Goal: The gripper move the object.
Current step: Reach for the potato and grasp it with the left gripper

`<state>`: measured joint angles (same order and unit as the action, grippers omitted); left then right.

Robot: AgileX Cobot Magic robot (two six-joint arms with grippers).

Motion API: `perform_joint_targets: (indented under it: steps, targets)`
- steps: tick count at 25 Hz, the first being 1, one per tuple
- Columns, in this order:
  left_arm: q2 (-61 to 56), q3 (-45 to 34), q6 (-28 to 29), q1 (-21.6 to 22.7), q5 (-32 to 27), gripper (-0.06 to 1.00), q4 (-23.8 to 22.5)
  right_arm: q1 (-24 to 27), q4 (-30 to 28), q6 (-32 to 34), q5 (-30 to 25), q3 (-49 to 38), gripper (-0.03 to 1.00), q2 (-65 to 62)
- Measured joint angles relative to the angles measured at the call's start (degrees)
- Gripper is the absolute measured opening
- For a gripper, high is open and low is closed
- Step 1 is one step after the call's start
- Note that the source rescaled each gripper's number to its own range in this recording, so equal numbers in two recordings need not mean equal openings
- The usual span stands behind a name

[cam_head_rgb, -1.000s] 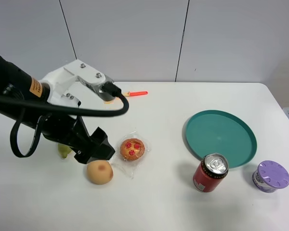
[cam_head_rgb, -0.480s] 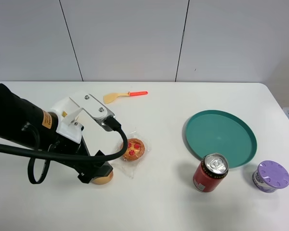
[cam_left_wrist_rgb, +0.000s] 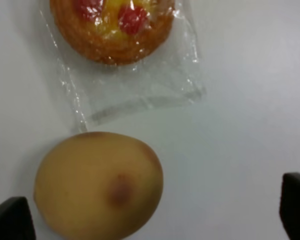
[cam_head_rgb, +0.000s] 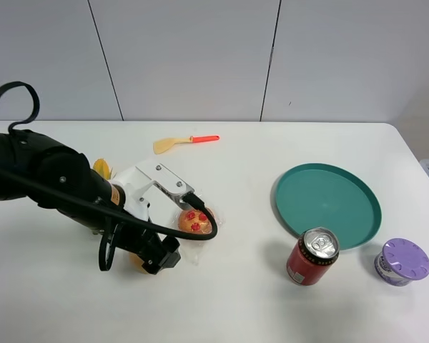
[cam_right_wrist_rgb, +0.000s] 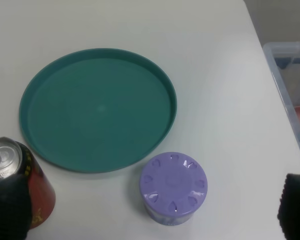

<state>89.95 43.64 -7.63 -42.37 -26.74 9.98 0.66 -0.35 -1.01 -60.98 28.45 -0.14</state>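
The tan-orange peach [cam_left_wrist_rgb: 99,185] bears a reddish-brown spot; plate [cam_head_rgb: 327,204] teal, can [cam_head_rgb: 312,257] red, cup [cam_head_rgb: 402,261] purple.

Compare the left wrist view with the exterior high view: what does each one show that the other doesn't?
Only the left wrist view: the whole peach-like fruit with its reddish spot, lying between the left tool's spread fingertips. Only the exterior high view: the teal plate, red can, purple cup, spatula, and the arm covering most of the fruit. Both: the wrapped pastry and the white table.
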Motion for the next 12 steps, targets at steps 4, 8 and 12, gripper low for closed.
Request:
perform_joint_targets:
  steps: [4,8,12]
  targets:
    - [2.90,0.00,0.00,0.00,0.24,1.00,-0.44,0.00,0.00,0.00,0.00,0.00,1.00,0.00]
    - [5.07,0.00,0.00,0.00,1.32,1.00,-1.50,0.00,0.00,0.00,0.00,0.00,1.00,0.00]
    - [6.70,0.00,-0.04,0.00,2.94,1.00,-2.47,0.00,0.00,0.00,0.00,0.00,1.00,0.00]
